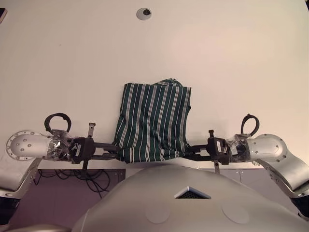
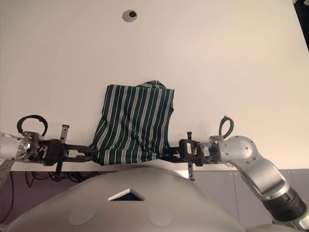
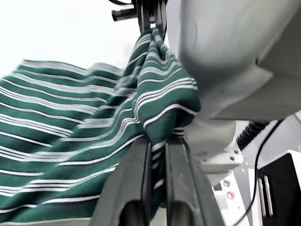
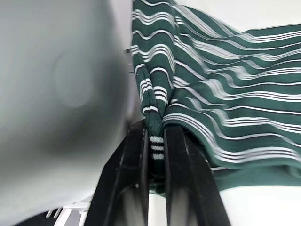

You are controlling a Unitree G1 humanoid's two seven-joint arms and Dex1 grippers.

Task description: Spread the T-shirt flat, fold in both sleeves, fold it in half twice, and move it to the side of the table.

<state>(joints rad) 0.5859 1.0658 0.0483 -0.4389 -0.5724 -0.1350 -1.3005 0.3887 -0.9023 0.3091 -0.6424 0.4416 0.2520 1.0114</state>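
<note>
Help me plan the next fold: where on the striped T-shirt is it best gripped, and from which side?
Take the T-shirt by its two near corners, one per gripper, coming in level from either side. Its near hem lies along the edge of the table, leaving those corners exposed; the left gripper and right gripper are each shut on one.

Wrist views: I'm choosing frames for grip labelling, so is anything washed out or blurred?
Left wrist view: table blown to white, T-shirt stripes readable in the left hand. Right wrist view: stripes smear away from the right hand.
</note>
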